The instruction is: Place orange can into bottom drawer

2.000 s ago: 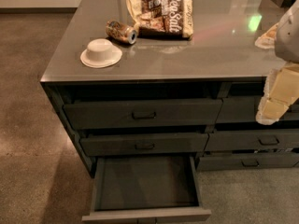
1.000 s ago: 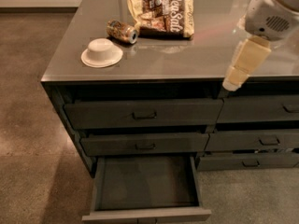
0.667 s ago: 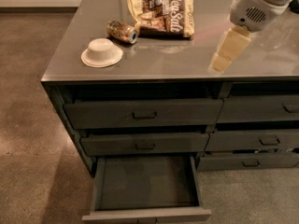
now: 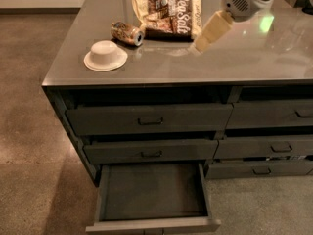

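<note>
Orange can [image 4: 127, 33] lies on its side on the counter [image 4: 220, 62], far left, between white bowl [image 4: 105, 56] and snack bag [image 4: 168, 14]. Bottom drawer [image 4: 151, 224] stands open. End effector [image 4: 200, 45] hangs just right of the bag; its state cannot be told.

white bowl [image 4: 105, 56]; snack bag [image 4: 169, 15] on countertop [image 4: 234, 62]

Counter [image 4: 244, 65] looks like smooth grey metal with a soft sheen. The can [image 4: 126, 33] left of the bag [image 4: 168, 14] has shiny silver ends. The bag's crinkly and glossy, and the bowl [image 4: 105, 56] is matt white. The claw [image 4: 198, 45] at the bag's right edge looks like cream plastic. Drawer [image 4: 151, 192] is dull dark metal, floor [image 4: 29, 131] rough and speckled.
</note>
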Robot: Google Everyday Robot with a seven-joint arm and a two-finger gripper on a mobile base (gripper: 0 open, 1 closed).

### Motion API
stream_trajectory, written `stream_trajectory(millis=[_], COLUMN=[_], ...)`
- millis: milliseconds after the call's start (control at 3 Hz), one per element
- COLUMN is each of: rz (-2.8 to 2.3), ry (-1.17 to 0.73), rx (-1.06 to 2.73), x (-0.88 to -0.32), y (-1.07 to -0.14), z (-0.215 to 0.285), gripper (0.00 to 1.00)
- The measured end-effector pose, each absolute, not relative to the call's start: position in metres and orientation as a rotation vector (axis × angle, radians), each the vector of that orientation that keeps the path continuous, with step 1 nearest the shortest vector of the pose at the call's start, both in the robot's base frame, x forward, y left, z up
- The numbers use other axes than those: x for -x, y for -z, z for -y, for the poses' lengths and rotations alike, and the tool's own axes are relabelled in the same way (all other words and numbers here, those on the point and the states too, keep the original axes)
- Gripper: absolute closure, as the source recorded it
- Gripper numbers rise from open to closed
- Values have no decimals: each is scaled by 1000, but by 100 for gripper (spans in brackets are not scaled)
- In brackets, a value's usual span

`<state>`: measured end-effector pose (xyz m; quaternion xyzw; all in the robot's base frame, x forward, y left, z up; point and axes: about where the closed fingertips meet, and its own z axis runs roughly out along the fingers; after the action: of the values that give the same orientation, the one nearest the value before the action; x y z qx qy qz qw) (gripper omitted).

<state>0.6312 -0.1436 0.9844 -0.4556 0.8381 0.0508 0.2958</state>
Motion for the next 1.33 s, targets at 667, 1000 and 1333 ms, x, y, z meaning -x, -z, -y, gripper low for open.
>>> stream_trajectory(millis=[667, 1000, 1333], rz=[-2181, -2129, -2047], ry=[-231, -267, -305], rx=[1066, 1027, 982], x=[-663, -679, -700], y=[-987, -983, -987], z=[114, 103, 80], gripper=[0, 0, 0])
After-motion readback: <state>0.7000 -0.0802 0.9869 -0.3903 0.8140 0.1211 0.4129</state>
